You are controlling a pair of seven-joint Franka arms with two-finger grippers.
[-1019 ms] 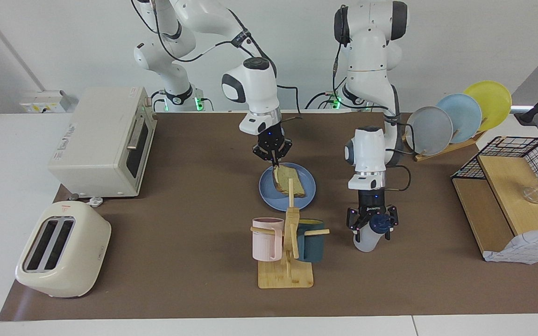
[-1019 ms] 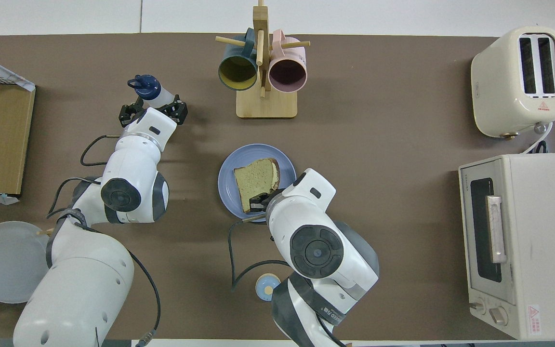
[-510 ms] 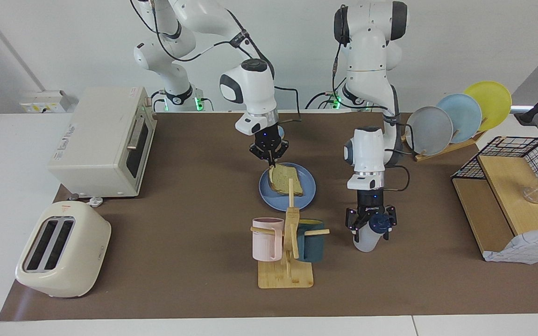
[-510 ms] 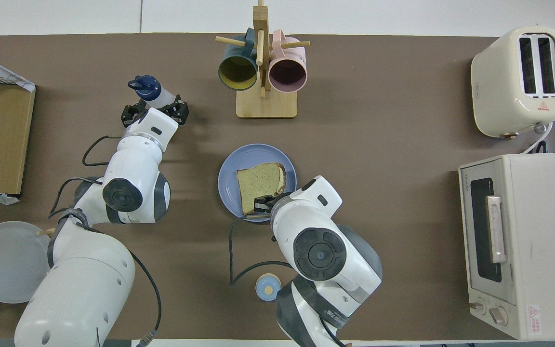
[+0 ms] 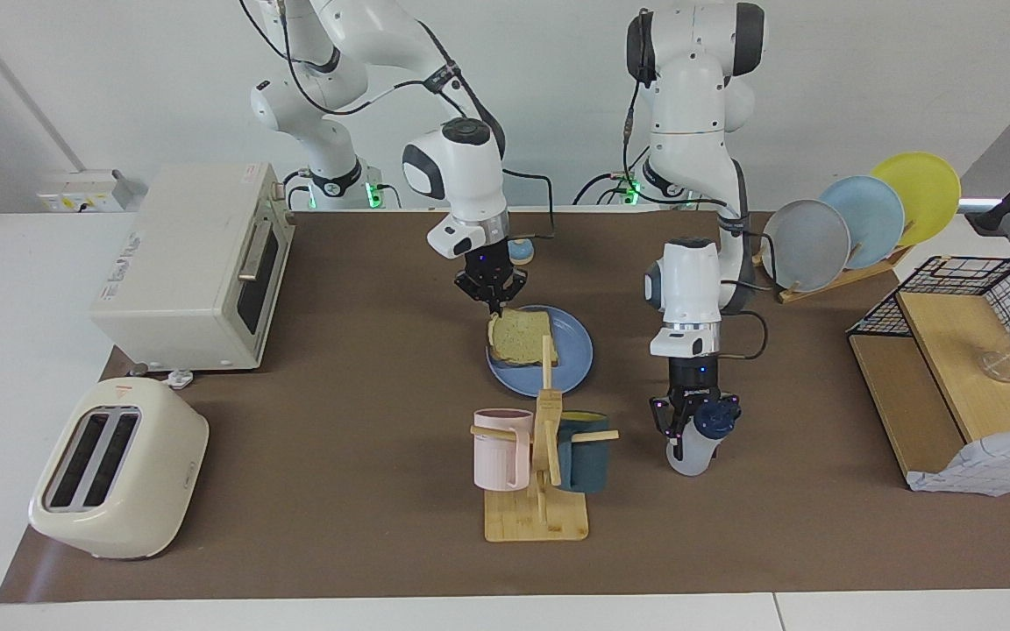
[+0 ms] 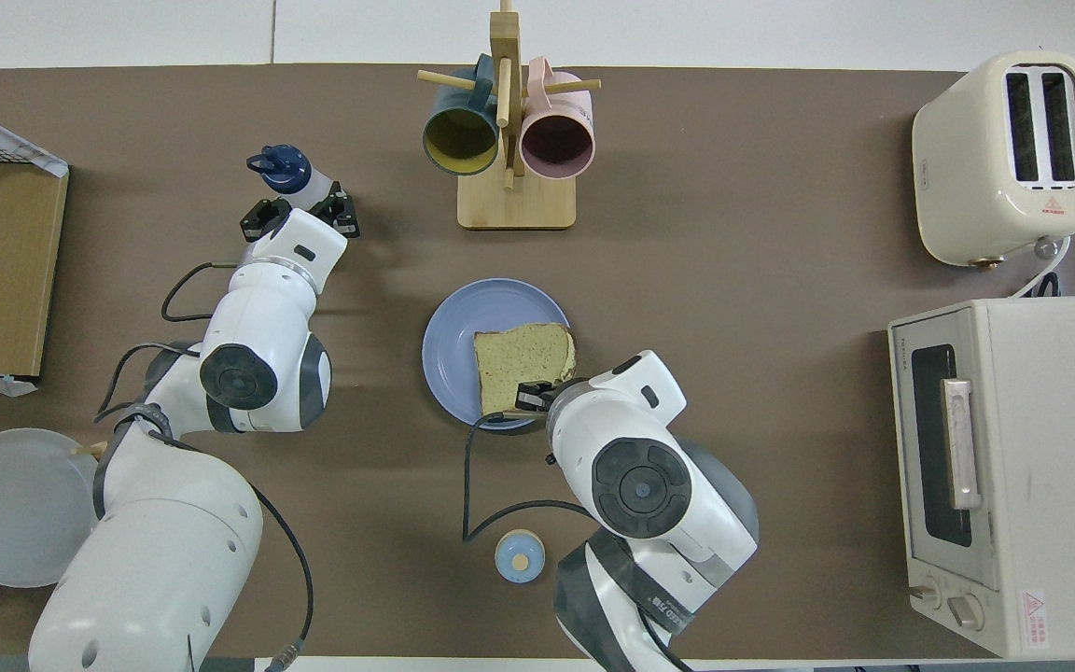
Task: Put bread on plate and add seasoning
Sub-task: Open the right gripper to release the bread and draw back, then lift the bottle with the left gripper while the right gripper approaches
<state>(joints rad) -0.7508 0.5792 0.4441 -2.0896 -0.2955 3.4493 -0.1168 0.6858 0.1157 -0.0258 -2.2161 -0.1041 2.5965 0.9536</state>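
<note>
The bread [image 5: 522, 337] lies on the blue plate [image 5: 573, 366] and overhangs its rim toward the right arm's end; in the overhead view the bread [image 6: 523, 355] covers that side of the plate [image 6: 453, 345]. My right gripper [image 5: 493, 300] is shut on the bread's corner nearest the robots, also seen from overhead [image 6: 534, 396]. The seasoning bottle [image 5: 691, 451], white with a navy cap, stands on the table toward the left arm's end. My left gripper [image 5: 696, 421] is closing its fingers around the bottle's body; overhead, the gripper [image 6: 300, 207] sits beside the bottle [image 6: 287, 175].
A wooden mug rack [image 5: 540, 478] with a pink and a teal mug stands just farther from the robots than the plate. A toaster [image 5: 119, 469] and an oven [image 5: 189, 267] stand at the right arm's end. Upright plates [image 5: 856, 223] and a wooden shelf [image 5: 952, 368] stand at the left arm's end. A small bell [image 6: 519, 555] is near the robots.
My right gripper moved toward the right arm's end, dragging the bread across the plate and laying it flatter. My left gripper's fingers narrowed around the seasoning bottle.
</note>
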